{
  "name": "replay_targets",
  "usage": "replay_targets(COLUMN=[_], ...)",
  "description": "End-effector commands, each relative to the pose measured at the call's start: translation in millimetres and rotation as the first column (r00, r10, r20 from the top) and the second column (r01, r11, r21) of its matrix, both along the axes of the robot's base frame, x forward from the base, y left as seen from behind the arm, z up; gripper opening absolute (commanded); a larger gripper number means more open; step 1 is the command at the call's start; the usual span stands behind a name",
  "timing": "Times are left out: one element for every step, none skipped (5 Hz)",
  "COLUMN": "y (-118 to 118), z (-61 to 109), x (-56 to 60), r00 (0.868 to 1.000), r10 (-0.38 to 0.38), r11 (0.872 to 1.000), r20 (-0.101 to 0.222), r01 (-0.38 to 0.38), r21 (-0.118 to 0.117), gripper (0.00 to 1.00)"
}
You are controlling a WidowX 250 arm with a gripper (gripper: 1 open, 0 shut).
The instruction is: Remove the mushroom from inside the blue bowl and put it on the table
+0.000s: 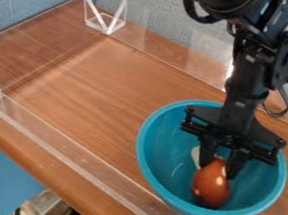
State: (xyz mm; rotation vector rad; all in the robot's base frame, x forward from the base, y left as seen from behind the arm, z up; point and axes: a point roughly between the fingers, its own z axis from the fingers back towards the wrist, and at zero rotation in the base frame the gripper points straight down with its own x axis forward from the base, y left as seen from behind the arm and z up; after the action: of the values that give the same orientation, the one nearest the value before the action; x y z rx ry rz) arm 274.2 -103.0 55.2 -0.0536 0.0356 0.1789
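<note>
Probably, the mushroom [212, 186] is light and firm, its glossy cap apt to slip if we pinch the curve too high. It lies in the bowl [152, 167], cap toward the near wall, under the pincer [213, 158]. The pincer is closed to a narrow gap at the mushroom's upper end; whether it grips, we cannot tell. We'd best take the stem or the cap's widest part, squeezing gently, then carry it to the surface [108, 94].

Glossy orange-brown on the mushroom [212, 186] – deep teal-blue on the bowl [160, 162] – reddish-brown wood grain across the table [109, 90]
</note>
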Motion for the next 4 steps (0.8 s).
replay_targets(y=[2.5, 2.9, 3.3, 3.7], z=[18.9, 19.8, 19.8, 20.9], x=[5.4, 4.8, 4.4, 3.9], r00=[0.998, 0.998, 0.998, 0.997], r10=[0.011, 0.012, 0.013, 0.015], r11=[1.0, 1.0, 1.0, 1.0], r20=[0.065, 0.067, 0.068, 0.07], r01=[-0.01, -0.011, -0.013, -0.014], r21=[-0.016, -0.014, -0.011, -0.009], gripper=[0.0, 0.0, 0.0, 0.0])
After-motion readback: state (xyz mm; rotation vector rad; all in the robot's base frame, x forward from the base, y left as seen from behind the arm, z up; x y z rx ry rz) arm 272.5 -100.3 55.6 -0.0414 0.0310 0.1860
